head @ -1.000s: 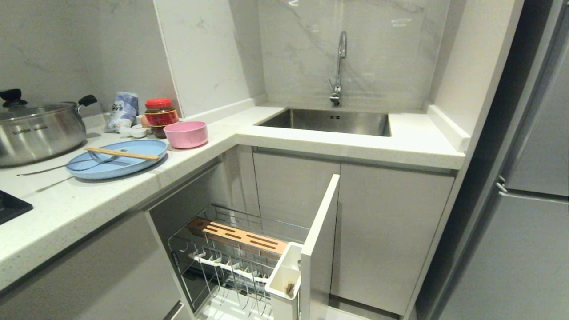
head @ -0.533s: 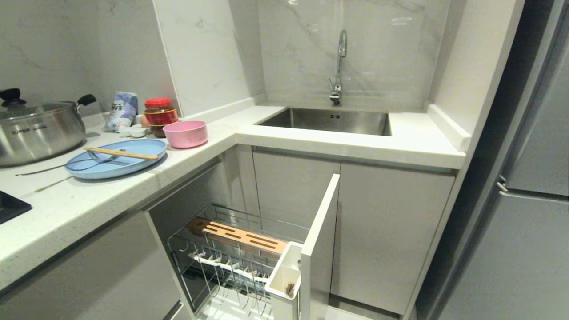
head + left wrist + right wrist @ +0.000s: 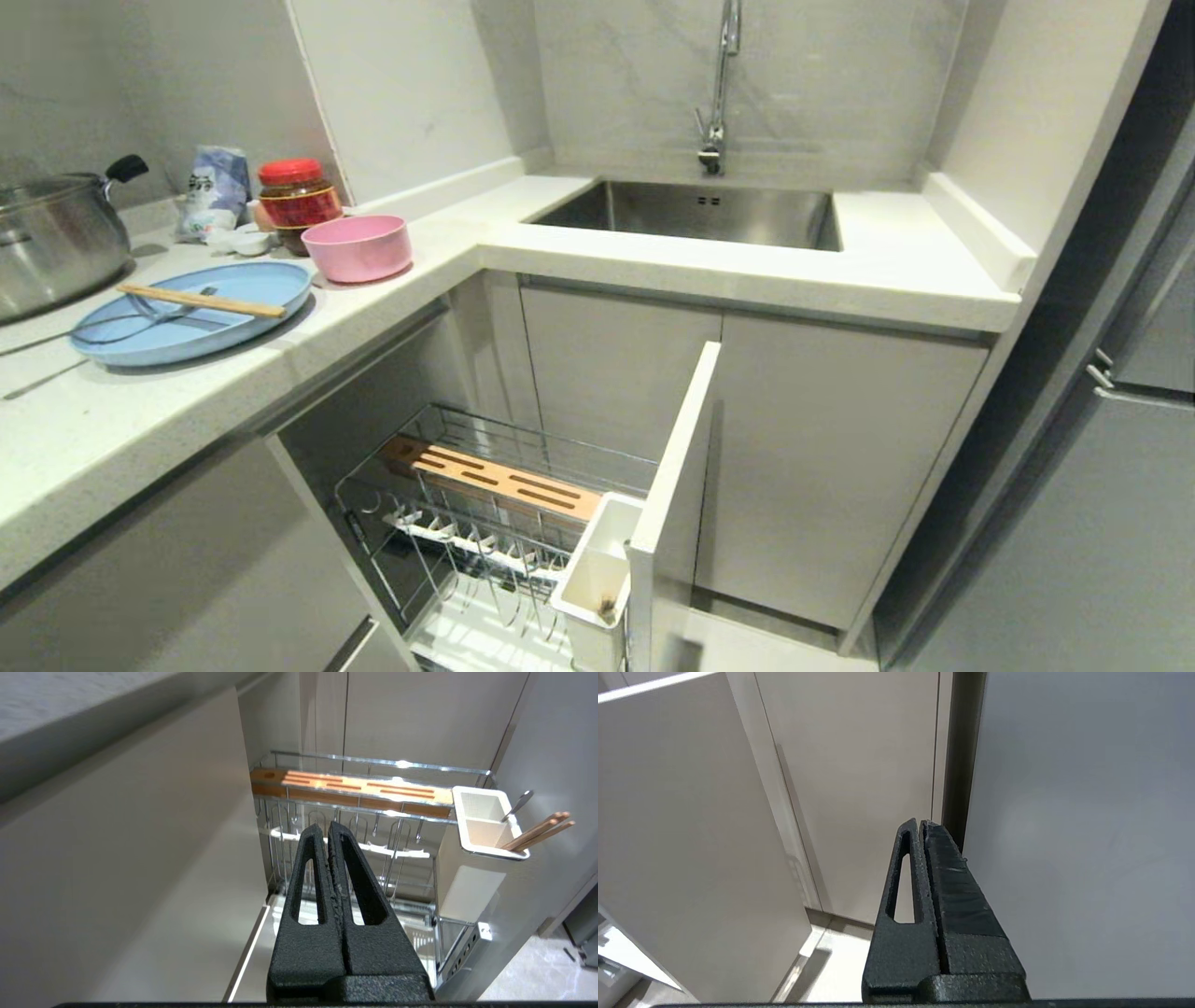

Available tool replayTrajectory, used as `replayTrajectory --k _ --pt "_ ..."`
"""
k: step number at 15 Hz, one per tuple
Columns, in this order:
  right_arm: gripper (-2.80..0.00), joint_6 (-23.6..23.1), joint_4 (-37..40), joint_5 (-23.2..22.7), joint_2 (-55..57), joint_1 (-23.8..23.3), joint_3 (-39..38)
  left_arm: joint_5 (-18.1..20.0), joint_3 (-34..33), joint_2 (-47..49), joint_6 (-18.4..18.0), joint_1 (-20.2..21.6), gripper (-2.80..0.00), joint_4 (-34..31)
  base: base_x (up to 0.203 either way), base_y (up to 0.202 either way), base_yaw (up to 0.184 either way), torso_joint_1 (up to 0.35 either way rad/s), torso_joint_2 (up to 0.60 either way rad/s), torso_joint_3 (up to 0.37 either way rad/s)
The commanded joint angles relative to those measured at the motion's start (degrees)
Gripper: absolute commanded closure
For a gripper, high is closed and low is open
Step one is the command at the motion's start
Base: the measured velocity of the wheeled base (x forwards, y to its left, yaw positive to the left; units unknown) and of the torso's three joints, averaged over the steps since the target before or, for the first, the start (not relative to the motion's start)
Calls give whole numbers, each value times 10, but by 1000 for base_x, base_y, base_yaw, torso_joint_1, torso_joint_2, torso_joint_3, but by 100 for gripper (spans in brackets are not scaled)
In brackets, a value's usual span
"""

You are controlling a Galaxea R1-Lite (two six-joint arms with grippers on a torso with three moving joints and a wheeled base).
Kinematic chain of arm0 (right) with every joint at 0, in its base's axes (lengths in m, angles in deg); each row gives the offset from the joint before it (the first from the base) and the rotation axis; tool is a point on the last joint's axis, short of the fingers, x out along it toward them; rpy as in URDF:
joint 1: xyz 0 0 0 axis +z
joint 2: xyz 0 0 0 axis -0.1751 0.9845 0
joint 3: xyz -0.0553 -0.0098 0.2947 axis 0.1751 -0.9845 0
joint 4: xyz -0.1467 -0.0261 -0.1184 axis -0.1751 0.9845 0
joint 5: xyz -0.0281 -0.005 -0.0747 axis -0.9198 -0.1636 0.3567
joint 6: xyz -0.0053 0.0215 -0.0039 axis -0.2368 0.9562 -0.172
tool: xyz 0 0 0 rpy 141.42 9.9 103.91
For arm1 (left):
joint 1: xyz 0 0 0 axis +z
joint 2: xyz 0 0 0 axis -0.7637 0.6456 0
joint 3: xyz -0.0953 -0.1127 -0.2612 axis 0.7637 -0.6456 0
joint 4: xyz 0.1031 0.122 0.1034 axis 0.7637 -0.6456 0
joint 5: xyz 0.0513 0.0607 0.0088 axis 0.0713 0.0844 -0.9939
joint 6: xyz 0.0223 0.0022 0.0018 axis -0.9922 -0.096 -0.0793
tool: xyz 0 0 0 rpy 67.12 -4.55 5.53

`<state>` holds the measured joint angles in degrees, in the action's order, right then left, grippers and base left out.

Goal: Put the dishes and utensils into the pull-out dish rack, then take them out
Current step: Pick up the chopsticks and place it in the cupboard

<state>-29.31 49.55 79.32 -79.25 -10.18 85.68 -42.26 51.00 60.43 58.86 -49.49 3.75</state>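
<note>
Loading is not yet begun, by my judgement. The light-blue plate (image 3: 215,327) lies on the counter (image 3: 373,308) with the chopsticks (image 3: 201,301) and the fork (image 3: 140,317) across it, and the pink bowl (image 3: 358,247) stands just beside it. The pull-out dish rack (image 3: 523,443) stands drawn out below. In the left wrist view, wooden sticks (image 3: 537,830) and a metal handle (image 3: 518,805) lean out of its white utensil cup (image 3: 481,826). The left gripper (image 3: 328,828) hangs low before the rack and the right gripper (image 3: 920,826) faces the cabinet doors. Both are pressed closed and empty. The nearer left arm should rise, spread its jaws and lift the loose utensils off first. The plate can then be pinched by its rim and not tipped.
</note>
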Motion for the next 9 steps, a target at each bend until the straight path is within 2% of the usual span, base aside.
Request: replayTrajectory --k 1,9 --pt "0 0 0 0 0 0 -15 0 -5 1 1 0 0 1 0 0 0 0 3 -199" --pt "0 0 0 0 0 0 -15 1 -5 1 0 -1 0 -2 0 0 0 3 1 -198"
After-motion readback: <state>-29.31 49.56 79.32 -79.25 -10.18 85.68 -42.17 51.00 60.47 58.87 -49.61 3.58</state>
